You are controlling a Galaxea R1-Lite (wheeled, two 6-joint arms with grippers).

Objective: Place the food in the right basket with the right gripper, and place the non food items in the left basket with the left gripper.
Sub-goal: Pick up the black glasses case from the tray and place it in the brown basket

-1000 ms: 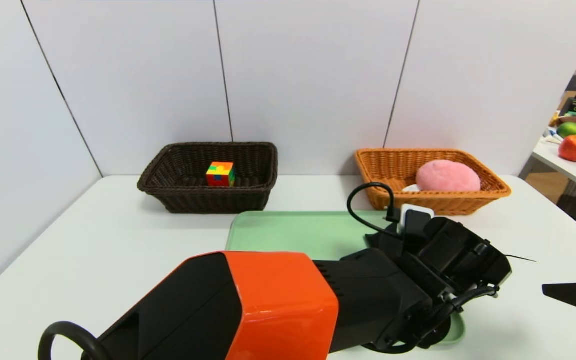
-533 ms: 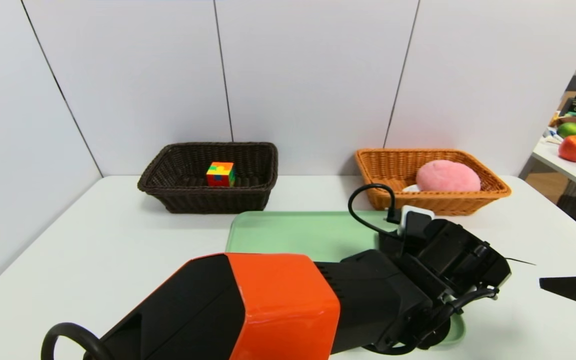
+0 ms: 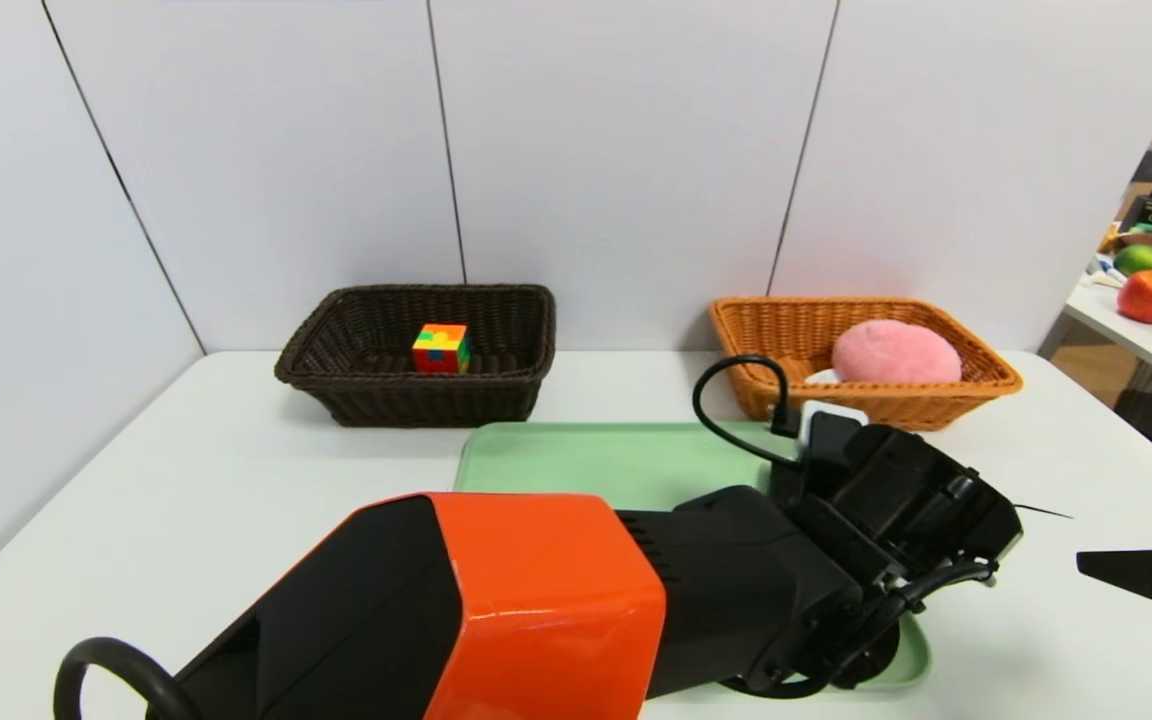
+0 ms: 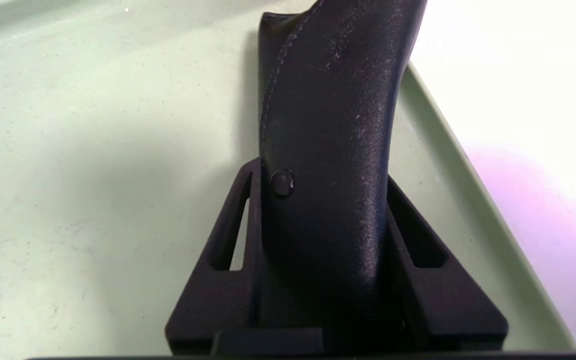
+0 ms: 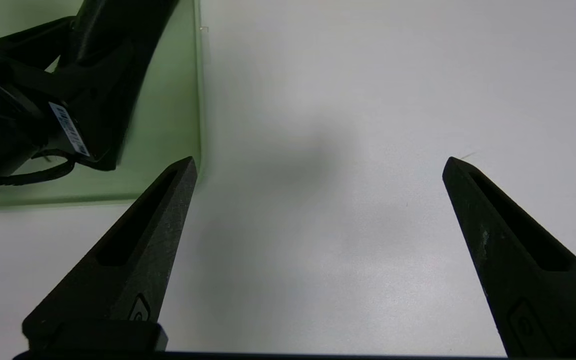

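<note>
My left gripper (image 4: pixel 320 182) is closing on a black leather-like pouch (image 4: pixel 328 100) with a stitched seam and a snap stud. The pouch lies on the green tray (image 4: pixel 93 150), near the tray's right rim. In the head view my left arm's wrist (image 3: pixel 896 510) hides the jaws and the pouch. My right gripper (image 5: pixel 320 162) hangs open and empty over the white table, right of the tray, and shows at the right edge (image 3: pixel 1141 578). The dark brown left basket (image 3: pixel 336 395) holds a coloured cube (image 3: pixel 441 348). The orange right basket (image 3: pixel 936 405) holds a pink round item (image 3: pixel 894 352).
The green tray (image 3: pixel 586 460) lies in the middle of the white table (image 3: pixel 186 500), in front of both baskets. White wall panels close off the back and left. A side table with fruit (image 3: pixel 1151 295) stands far right.
My left arm has barely moved, but its gripper has begun closing on the pouch. The right gripper has barely shifted.
</note>
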